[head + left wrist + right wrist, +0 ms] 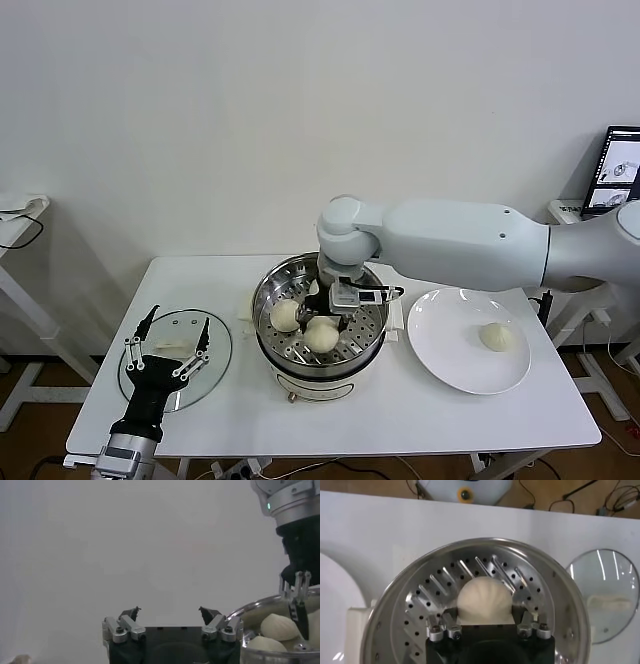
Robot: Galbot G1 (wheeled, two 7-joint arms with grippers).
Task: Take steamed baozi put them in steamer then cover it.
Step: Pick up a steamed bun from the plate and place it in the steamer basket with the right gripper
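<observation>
The steamer (268, 292) stands mid-table, uncovered. My right gripper (338, 308) reaches down into it. In the right wrist view it (485, 611) is shut on a steamed baozi (484, 600) just over the perforated tray (427, 600). Two more baozi (285, 315) (321, 336) lie in the steamer. Another baozi (497, 337) rests on the white plate (445, 340). The cover (216, 362), a glass lid, lies flat at the front left. My left gripper (168, 345) hovers over it, open and holding nothing (170, 611).
The plate sits to the right of the steamer, close to it. In the left wrist view the steamer's rim (255, 610) and the right gripper's fingers (300, 597) show off to one side. A monitor (620, 170) stands beyond the table's right end.
</observation>
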